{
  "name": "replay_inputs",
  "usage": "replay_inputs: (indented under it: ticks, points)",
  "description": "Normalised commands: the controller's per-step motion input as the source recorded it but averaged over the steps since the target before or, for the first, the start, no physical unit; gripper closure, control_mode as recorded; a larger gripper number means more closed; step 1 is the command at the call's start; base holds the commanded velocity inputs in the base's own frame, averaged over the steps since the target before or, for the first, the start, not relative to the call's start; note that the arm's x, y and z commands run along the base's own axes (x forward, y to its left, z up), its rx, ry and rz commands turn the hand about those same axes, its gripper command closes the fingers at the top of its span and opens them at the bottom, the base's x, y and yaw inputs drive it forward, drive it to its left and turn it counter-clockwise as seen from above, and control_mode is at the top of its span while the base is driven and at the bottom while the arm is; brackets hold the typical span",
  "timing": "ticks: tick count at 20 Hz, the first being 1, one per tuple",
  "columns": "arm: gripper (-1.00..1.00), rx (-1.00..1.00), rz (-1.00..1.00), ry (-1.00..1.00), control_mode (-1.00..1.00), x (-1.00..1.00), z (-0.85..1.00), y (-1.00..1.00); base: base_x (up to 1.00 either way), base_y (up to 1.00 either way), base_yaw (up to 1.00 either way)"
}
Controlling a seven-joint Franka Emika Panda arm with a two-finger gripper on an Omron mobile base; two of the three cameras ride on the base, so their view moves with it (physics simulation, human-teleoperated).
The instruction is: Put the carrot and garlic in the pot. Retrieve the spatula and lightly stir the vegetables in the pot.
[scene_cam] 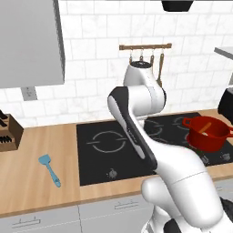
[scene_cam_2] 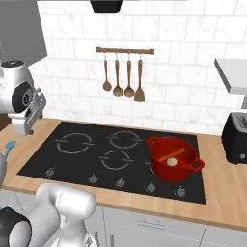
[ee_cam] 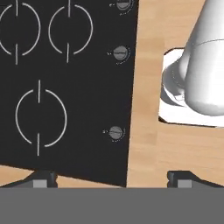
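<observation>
- We log the pot (scene_cam_2: 173, 158) as bright red, inside and out, loop handles the same red.
- In it, the carrot (scene_cam_2: 172, 155) reads orange and the garlic (scene_cam_2: 171, 162) whitish.
- The spatula (scene_cam: 49, 169) is light blue all over (blade and handle alike).
- Cooktop (scene_cam_2: 96, 154): black, with thin pale-grey ring marks and small grey knobs.
- Counter (scene_cam: 32, 182): light wood tone with faint grain.
- Wall tiles (scene_cam_2: 183, 77): white, lightly marbled, grey grout lines.
- Hanging utensils (scene_cam_2: 123, 77) and their rail: brown wood.
- Toaster (scene_cam_2: 236, 137): black.
- We note the knife block (scene_cam: 9, 132) as brown with dark handles.
- Gripper (ee_cam: 111, 178): dark fingertips.
</observation>
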Motion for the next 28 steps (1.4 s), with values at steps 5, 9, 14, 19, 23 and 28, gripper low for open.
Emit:
replay_inputs:
  ticks: [5,9,14,19,23,28]
  points:
    - [-1.00,0.19,-0.79,0.02,-1.00,-0.28,-0.32,0.25,0.00,0.00,0.00]
    - [-1.00,0.13,-0.69,0.05,-1.00,-0.32,-0.27,0.53,0.00,0.00,0.00]
    - [-1.00,0.15,-0.57,0.01,-1.00,-0.28,-0.03,0.79,0.00,0.00,0.00]
    - [-1.00,0.17,-0.52,0.00,-1.00,-0.23,-0.01,0.92,0.00,0.00,0.00]
    - [-1.00,0.05,-0.54,0.01,-1.00,0.00,-0.07,0.98,0.00,0.00,0.00]
    - [-1.00,0.00,-0.53,0.01,-1.00,0.00,-0.18,1.00,0.00,0.00,0.00]
